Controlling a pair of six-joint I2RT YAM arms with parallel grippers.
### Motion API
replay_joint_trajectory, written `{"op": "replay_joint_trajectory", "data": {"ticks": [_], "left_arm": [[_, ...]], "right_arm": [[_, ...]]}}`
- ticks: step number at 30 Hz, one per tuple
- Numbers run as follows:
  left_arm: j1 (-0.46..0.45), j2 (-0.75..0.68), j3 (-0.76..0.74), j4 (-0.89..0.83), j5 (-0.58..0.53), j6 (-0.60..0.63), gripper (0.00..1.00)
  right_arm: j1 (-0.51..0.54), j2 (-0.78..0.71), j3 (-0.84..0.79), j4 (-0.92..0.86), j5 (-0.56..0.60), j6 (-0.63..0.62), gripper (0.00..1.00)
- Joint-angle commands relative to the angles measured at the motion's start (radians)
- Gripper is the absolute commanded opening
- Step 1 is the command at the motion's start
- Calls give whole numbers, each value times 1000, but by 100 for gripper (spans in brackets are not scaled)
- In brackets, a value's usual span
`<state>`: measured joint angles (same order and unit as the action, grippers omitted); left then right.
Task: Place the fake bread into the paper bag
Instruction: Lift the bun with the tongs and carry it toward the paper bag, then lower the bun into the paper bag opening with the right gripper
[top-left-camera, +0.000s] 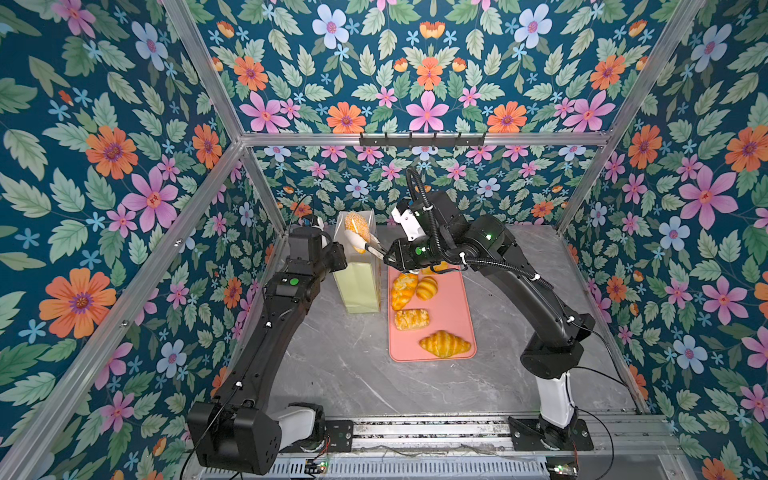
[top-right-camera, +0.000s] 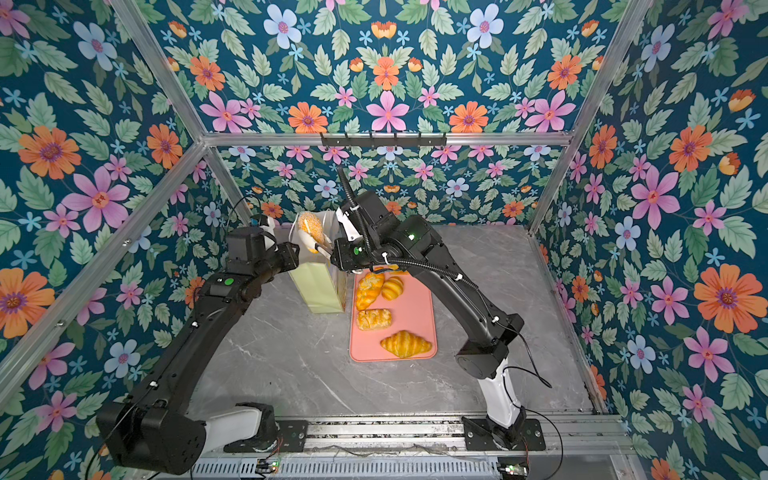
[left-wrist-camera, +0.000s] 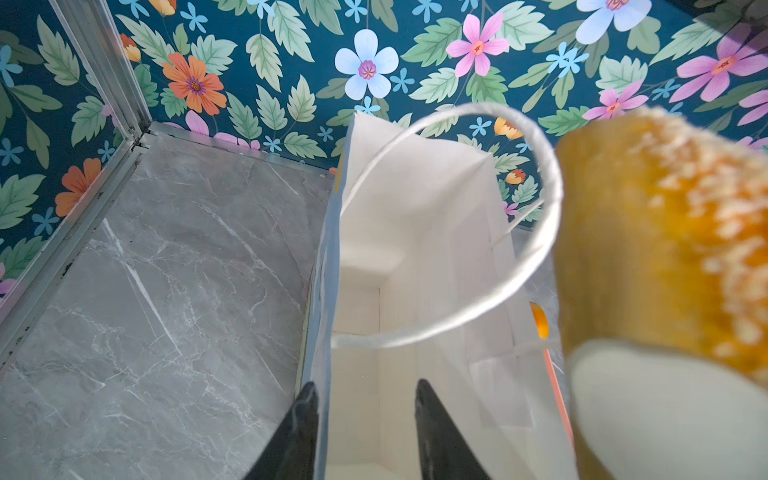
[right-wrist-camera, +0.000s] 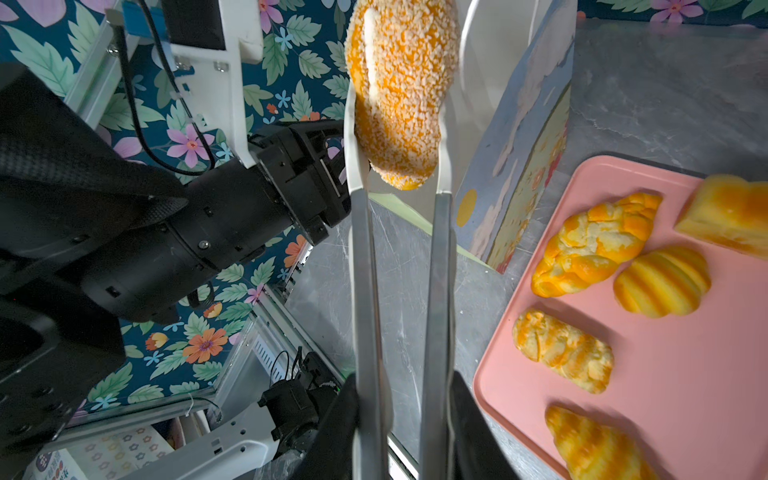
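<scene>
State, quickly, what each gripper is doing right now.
Left gripper: open, jaws astride the paper bag wall.
Right gripper: shut on tongs that pinch the seeded bun.

You're looking into the open paper bag (left-wrist-camera: 415, 232) mid-frame; the left gripper (left-wrist-camera: 365, 386) straddles its near wall, jaws apart, with seeded bun (left-wrist-camera: 665, 232) and white tongs (left-wrist-camera: 665, 415) blurred alongside.

Seeded bun (top-left-camera: 357, 230) above upright paper bag (top-left-camera: 359, 291)

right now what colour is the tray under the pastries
Plain salmon pink, no pattern. The tray shows best in the right wrist view.
</scene>
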<state>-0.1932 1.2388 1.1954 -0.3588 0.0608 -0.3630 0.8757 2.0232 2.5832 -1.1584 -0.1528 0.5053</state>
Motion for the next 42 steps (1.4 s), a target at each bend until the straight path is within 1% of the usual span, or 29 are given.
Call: {"op": "replay_joint_trajectory", "data": {"ticks": [1,3,4,9,18,31,32,33,36,42], "left_arm": [[1,-4,-9,61,28,-27,29],[2,-8,-19,81,45,-37,25],[1,-9,-25,88,55,-39,24],[1,-5,-27,90,72,-53,22],[1,-32,-41,109,83,-79,18],[2,-33,-40,106,83,-85,14],[1,-32,-39,103,80,-84,15],[1,-30,-35,100,77,-81,18],[1,-21,-12,64,57,-60,29],[1,-19,27,-6,-6,8,44]], "right_arm": [[0,8,6,66,10,34,24],[-2,14,5,75,3,39,24],[-1,18,5,78,-3,44,24],[-1,33,2,85,-3,55,24],[-1,44,0,78,78,56,24],[-2,84,1,85,97,55,24],[-1,87,1,85,100,55,24],[-1,88,2,86,101,53,24],[-1,95,5,86,107,50,24],[-1,112,10,88,112,50,24]]}}
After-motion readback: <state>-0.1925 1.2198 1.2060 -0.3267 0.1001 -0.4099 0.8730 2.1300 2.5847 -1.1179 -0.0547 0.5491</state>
